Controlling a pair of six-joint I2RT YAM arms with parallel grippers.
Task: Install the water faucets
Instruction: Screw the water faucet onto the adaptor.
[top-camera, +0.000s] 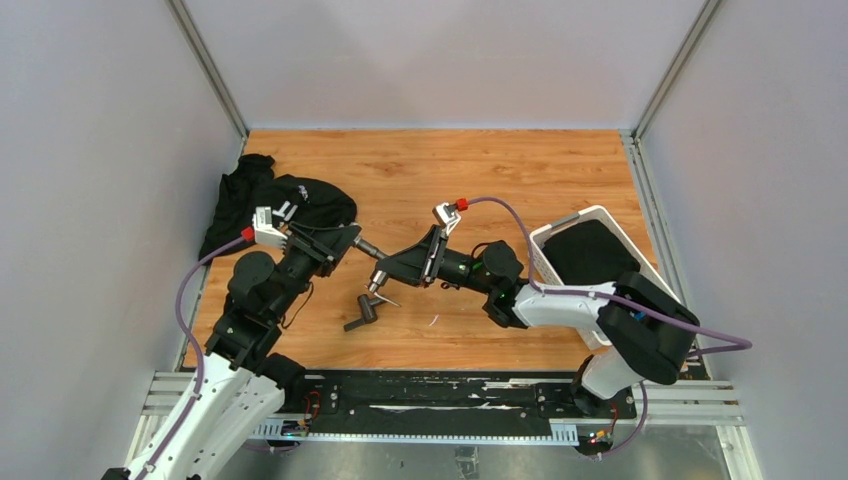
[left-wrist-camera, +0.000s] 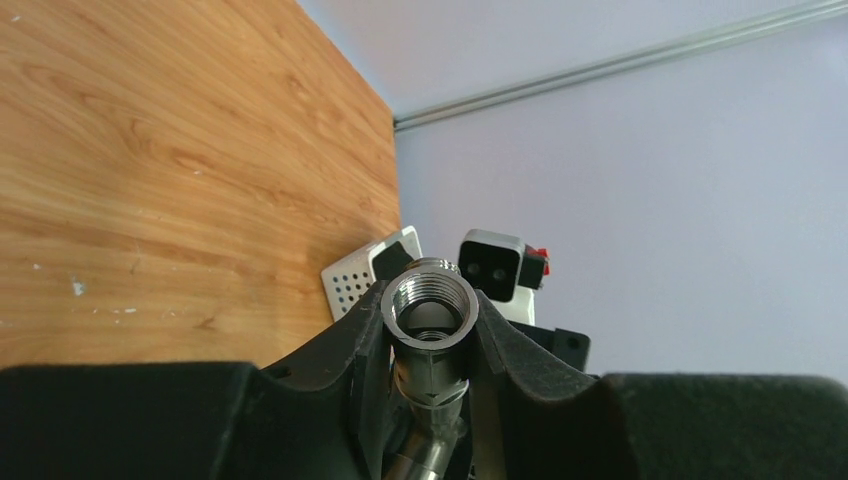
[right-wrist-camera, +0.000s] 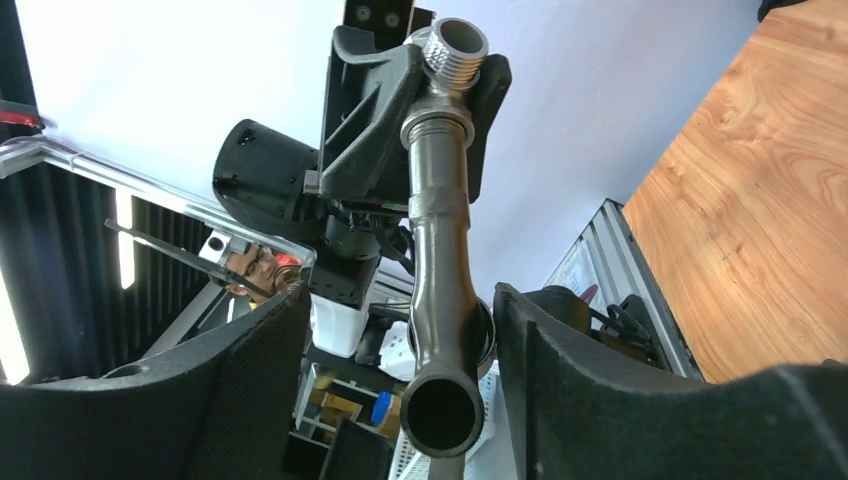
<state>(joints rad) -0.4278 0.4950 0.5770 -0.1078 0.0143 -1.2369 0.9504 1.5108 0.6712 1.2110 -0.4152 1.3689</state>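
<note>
Fingers (left-wrist-camera: 350, 350) of the left gripper (left-wrist-camera: 430, 305) clamp tight on the threaded end of a spout (right-wrist-camera: 440, 230), a dull grey metal tube with a collar below the thread and a slight bend along its length. Its long axis runs straight from the left gripper to the right gripper (right-wrist-camera: 400, 300), whose fingers (right-wrist-camera: 250, 390) stand apart on either side of the tube's open far end, gripping nothing. One finger sits just beside the metal; the other shows a clear gap. From above, the spout bridges the two grippers over the middle of the table (top-camera: 520, 170), held off the wood. A second faucet piece (top-camera: 365, 308), dark and stubby, lies loose on the table just toward the near edge from the right gripper, the nearer of the two. Reaching it likely means dropping down and back toward the arms' bases. A white basket (top-camera: 565, 222) sits at right, black cloth (top-camera: 250, 190) at far left.
</note>
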